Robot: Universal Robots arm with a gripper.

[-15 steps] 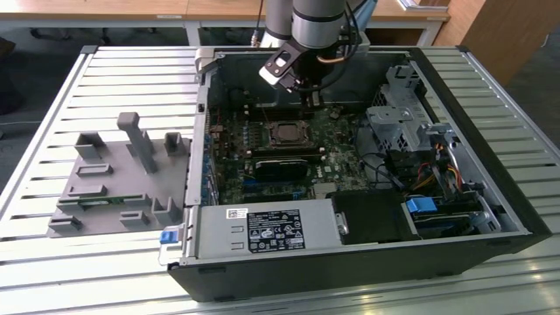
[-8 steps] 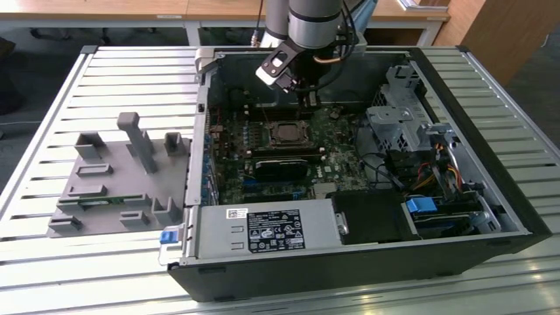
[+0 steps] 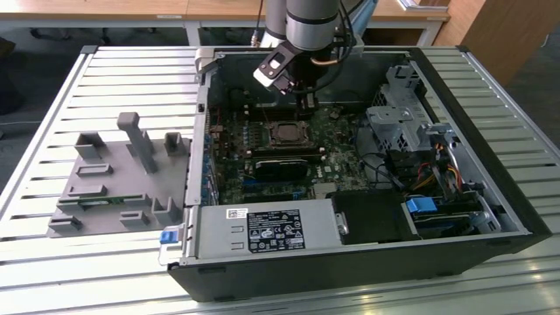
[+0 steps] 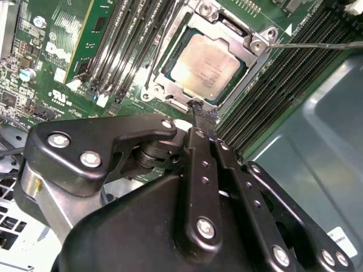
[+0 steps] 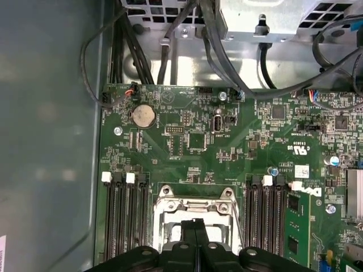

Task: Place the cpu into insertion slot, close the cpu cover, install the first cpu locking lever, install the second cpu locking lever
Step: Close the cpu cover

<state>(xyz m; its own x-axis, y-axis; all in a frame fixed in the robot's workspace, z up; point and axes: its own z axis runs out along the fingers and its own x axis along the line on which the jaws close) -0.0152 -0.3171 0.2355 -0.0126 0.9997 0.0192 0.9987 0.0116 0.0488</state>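
Black gripper (image 4: 199,109), jaws together, tips at the edge of the thin silver cpu cover (image 4: 232,34); dull-grey square cpu (image 4: 207,62) lies just beyond.

The computer case (image 3: 350,275) is open on top, so the way down to the green board (image 5: 187,141) is free. The pincer (image 4: 199,109), its fingers pressed together, hangs just beside the cpu cover (image 4: 245,69). Long black memory slots (image 5: 122,226) stand close on both sides. A thin lever (image 4: 317,45) reaches over one row, perhaps lifted a little. Black cables (image 5: 139,54) and a metal drive cage (image 3: 398,128) crowd the board's edge. On the table (image 3: 131,72), a grey holder (image 3: 114,184) stands beside the case.
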